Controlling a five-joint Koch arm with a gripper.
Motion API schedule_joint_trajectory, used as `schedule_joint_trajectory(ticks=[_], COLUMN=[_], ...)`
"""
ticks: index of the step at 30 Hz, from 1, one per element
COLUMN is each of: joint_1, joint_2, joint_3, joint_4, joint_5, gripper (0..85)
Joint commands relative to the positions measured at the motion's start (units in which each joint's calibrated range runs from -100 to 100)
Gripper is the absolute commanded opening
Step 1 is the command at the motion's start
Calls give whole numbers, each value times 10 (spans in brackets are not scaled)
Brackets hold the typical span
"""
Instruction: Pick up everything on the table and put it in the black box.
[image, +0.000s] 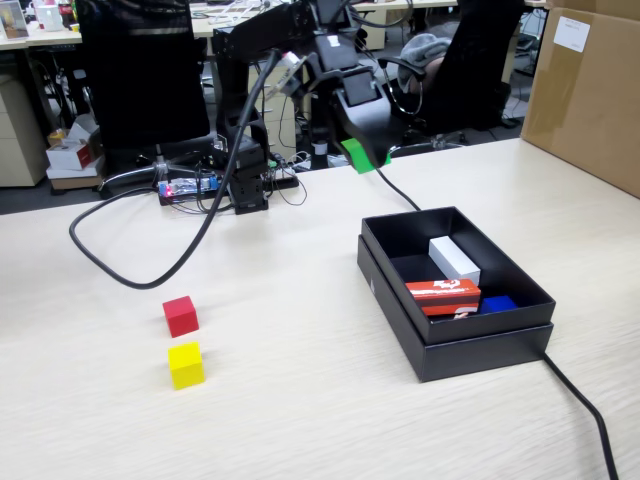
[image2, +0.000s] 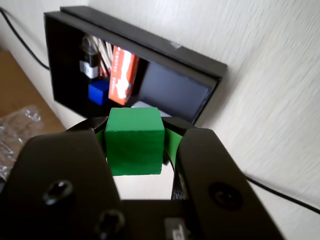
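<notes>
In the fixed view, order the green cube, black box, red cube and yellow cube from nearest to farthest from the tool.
1. green cube, held in the tool
2. black box, below right
3. red cube, far left
4. yellow cube, left, nearer the camera

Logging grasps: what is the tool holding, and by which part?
The green cube, clamped by its two opposite side faces between the tool pads.

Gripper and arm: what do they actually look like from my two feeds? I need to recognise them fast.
The arm is all matte black, boxy links on a black base. The gripper has two broad black jaws with green lining on their inner faces, plainest in the wrist view, and round screw holes in the jaw bodies. A thick black cable loops across the table.
</notes>
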Motion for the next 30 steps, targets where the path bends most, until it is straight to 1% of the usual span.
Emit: schedule_joint_trajectory(ticks=[1, 5, 9, 18, 19, 20, 23, 26, 30], joint_1=[7, 19, 27, 25, 25, 25, 25, 25, 25], joint_2=[45, 128, 179, 207, 207, 207, 206, 204, 199], joint_3=[66, 114, 108, 99, 93, 90, 84, 80, 80], joint_4=[1, 1, 1, 1, 1, -2, -4, -6, -6], joint_5=[9, 22, 33, 35, 35, 35, 35, 35, 35], gripper=[27, 27, 28, 40, 89, 113, 129, 184, 186])
